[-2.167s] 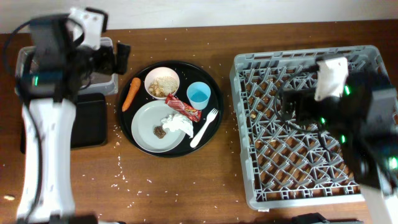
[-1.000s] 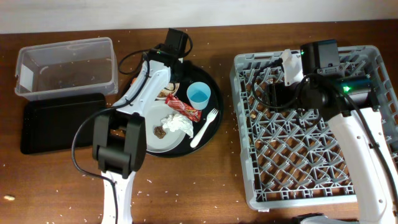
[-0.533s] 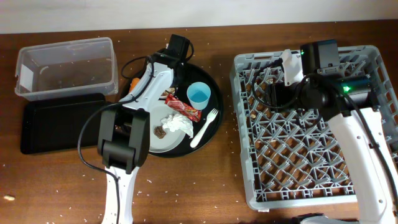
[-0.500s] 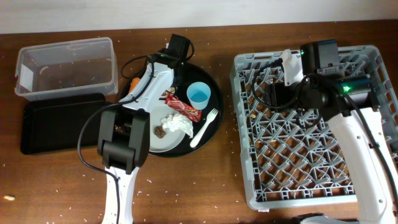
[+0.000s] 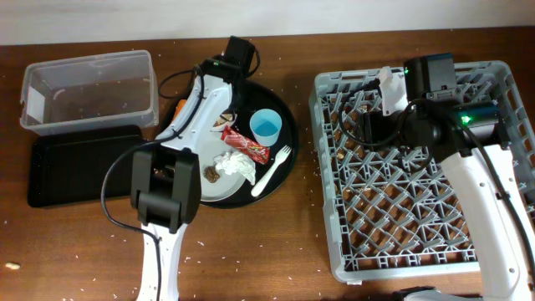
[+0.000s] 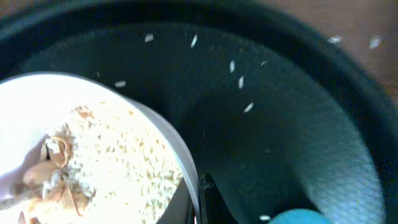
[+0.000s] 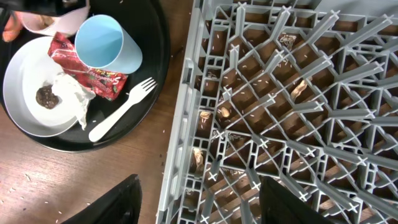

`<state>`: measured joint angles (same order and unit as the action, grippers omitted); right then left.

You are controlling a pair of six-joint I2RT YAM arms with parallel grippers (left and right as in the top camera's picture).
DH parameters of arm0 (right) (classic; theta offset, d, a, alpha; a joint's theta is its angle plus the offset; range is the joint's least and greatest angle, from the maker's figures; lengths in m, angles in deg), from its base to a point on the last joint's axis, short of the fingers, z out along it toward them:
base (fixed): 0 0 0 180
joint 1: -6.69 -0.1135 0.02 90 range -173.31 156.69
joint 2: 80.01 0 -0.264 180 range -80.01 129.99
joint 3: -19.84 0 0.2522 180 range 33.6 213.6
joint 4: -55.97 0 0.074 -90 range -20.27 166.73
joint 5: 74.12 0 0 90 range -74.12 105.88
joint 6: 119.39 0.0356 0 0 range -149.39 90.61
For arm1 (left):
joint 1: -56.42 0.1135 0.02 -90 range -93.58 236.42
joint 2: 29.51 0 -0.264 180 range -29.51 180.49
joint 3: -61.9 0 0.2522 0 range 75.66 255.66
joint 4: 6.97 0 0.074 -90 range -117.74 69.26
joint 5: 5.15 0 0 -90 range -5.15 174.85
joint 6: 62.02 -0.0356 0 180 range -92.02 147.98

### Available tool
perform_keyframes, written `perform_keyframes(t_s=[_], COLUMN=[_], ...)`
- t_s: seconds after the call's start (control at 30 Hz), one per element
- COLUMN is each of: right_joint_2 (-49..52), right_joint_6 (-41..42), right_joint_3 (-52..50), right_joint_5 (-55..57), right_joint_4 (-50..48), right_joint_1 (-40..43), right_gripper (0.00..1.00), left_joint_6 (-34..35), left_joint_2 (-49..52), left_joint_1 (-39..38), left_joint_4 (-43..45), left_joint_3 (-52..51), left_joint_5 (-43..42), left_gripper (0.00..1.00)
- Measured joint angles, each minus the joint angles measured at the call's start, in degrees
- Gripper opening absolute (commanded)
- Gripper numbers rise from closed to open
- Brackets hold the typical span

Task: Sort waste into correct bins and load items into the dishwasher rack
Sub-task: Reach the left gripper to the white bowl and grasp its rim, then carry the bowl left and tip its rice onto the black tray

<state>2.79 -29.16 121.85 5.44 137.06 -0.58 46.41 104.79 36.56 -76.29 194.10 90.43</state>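
My left gripper [image 6: 198, 202] is shut on the rim of the pale bowl [image 6: 93, 155], which holds rice-like scraps [image 6: 118, 162]. Overhead, the left arm covers most of the bowl. The carrot [image 5: 180, 106] peeks out to its left. The blue cup [image 5: 267, 127], red wrapper [image 5: 247, 145], crumpled napkin [image 5: 236, 165], brown chunk [image 5: 212, 175], grey plate [image 5: 226, 188] and white fork [image 5: 272, 170] lie on the round black tray [image 5: 288, 155]. My right gripper [image 7: 199, 205] hangs open over the left edge of the dishwasher rack [image 5: 418, 184], holding nothing.
The clear tub [image 5: 88, 88] stands at the back left, with the shallow black tray [image 5: 75, 167] in front of it. Rice grains are scattered over the wooden table [image 5: 276, 242]. Food bits lie under the rack's lattice [image 7: 280, 93].
My left gripper has shut on the bowl's rim, and its wrist has moved far down and sideways. The right arm has moved lower over the rack.
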Motion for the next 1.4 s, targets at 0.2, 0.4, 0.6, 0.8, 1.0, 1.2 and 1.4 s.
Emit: perform_keyframes(t_s=[0.2, 0.4, 0.6, 0.8, 1.0, 1.2, 1.4], right_joint_2=[0.0, 0.0, 0.0, 0.0, 0.0, 0.0, 0.0], right_joint_6=[0.0, 0.0, 0.0, 0.0, 0.0, 0.0, 0.0], right_joint_3=[0.0, 0.0, 0.0, 0.0, 0.0, 0.0, 0.0], right_joint_5=[0.0, 0.0, 0.0, 0.0, 0.0, 0.0, 0.0], right_joint_4=[0.0, 0.0, 0.0, 0.0, -0.1, -0.1, 0.0], right_joint_1=[0.0, 0.0, 0.0, 0.0, 0.0, 0.0, 0.0], right_gripper=[0.60, 0.60, 0.60, 0.59, 0.59, 0.59, 0.59], left_joint_6=[-0.8, -1.5, -4.0, -6.7, -8.5, -13.9, -21.5], left_joint_2=[0.2, 0.2, 0.2, -5.9, -23.4, -29.3, -29.4], left_joint_1=[0.4, 4.2, 14.0, 18.4, 22.5, 33.6, 44.4], left_joint_4=[-15.4, -32.3, -40.9, -40.9, -41.2, -36.9, -25.0], left_joint_3=[13.4, 27.5, 34.8, 30.6, 16.1, -2.6, -18.2], left_joint_5=[-0.9, -5.6, -14.4, -17.1, -14.8, -16.8, -28.3], left_gripper=[0.01, 0.01, 0.01, 0.01, 0.01, 0.01, 0.00])
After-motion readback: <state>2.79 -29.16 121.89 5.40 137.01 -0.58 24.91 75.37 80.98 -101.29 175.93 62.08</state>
